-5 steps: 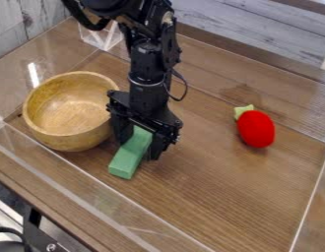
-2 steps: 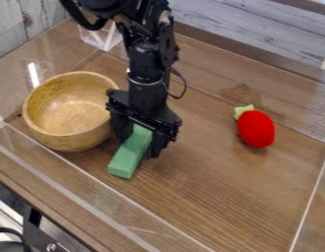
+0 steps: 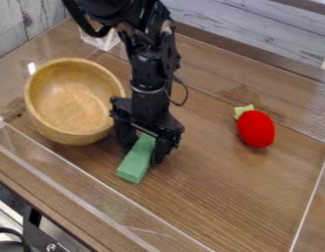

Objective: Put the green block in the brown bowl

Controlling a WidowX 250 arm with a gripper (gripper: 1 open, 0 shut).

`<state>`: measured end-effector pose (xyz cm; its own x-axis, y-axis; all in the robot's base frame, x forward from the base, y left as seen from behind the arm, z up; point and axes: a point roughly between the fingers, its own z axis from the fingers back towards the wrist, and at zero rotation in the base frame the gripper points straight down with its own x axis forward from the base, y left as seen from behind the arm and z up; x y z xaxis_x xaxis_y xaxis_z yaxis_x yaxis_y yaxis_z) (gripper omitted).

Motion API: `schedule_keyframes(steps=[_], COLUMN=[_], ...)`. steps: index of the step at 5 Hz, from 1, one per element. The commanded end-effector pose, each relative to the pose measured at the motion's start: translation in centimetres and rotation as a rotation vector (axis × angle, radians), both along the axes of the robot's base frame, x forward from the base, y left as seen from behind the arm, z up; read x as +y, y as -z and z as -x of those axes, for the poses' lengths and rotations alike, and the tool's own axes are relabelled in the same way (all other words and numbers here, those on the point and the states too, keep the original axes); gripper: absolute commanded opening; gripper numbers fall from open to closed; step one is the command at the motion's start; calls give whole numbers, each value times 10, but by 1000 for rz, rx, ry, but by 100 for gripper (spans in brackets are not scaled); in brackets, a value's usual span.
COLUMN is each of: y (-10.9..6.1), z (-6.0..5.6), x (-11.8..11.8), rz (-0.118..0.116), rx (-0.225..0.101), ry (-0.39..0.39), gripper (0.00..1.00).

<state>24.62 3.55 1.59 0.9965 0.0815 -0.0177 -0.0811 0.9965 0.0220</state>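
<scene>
The green block [image 3: 135, 166] lies flat on the wooden table, just right of and in front of the brown bowl [image 3: 47, 75]. My gripper [image 3: 146, 149] points straight down over the block's far end. It is open, with one black finger on each side of the block. The fingers hide the far end, so I cannot tell whether they touch it. The bowl sits at the left with its hollow facing the camera and nothing inside it. Its right rim is close to the gripper's left finger.
A red strawberry-like toy [image 3: 257, 128] lies on the table to the right. A clear plastic wall [image 3: 73, 202] runs along the table's front edge, with another along the left side. A white plank wall stands behind.
The gripper and green block have shifted slightly toward the front right. The bowl now shows more of its inside and looks tipped or nudged. The jaws stay open.
</scene>
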Motion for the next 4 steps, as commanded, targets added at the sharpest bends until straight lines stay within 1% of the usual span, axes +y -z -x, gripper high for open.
schedule_keyframes(steps=[1,3,4], y=[-8,-11,-10], z=[-6,-10,-11], x=[6,10,10], rz=[-2,6,11], rx=[-20,-19,-21], ry=[-16,-22,-24], gripper=[100,100,0])
